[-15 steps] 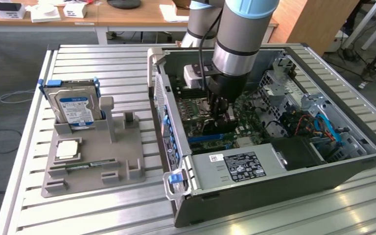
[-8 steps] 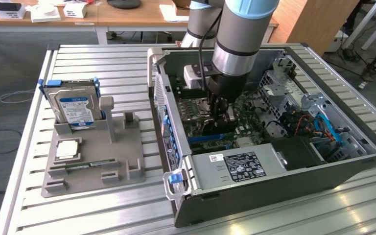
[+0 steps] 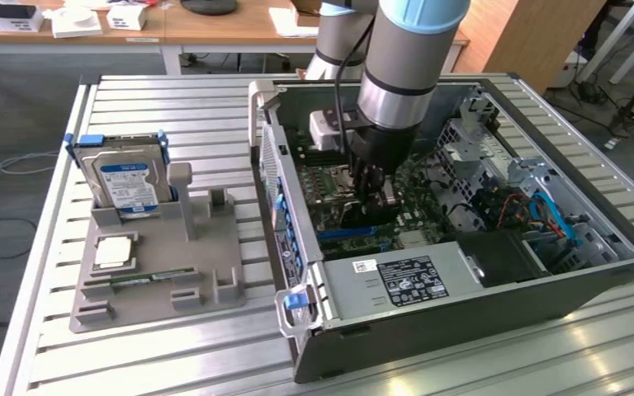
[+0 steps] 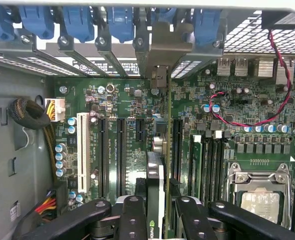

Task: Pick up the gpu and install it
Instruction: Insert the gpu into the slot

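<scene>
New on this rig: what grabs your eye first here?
The grey-and-blue robot arm reaches into the open black computer case at the exterior view's right, its black fingers clamped on the thin black gpu card, edge-on above the green motherboard. At that view's left, a silver blue-labelled hard drive stands upright on a grey fixture tray.

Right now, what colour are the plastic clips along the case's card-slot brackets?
The plastic clips are blue, clearest in the wrist view.
</scene>
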Tool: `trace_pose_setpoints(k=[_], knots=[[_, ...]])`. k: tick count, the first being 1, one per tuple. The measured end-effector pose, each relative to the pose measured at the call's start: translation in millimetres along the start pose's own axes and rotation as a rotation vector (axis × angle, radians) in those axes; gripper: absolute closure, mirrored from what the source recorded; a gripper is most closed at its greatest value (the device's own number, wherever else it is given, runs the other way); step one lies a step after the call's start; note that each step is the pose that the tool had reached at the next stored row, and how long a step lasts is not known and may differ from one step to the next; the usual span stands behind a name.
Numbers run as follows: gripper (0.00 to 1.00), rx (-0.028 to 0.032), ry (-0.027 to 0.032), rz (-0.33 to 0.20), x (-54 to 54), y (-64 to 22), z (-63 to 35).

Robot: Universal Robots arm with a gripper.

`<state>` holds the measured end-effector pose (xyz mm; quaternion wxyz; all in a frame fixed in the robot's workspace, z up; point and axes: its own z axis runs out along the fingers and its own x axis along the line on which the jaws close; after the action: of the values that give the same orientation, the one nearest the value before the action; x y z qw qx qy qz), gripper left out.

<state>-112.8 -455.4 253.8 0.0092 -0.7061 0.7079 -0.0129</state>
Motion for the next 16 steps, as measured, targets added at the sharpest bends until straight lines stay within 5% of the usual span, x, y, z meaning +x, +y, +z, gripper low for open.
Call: trace_pose_setpoints(k=[16], knots=[[0.73,-0.0002,0.0003,0.000,0.6,0.1,0.9]])
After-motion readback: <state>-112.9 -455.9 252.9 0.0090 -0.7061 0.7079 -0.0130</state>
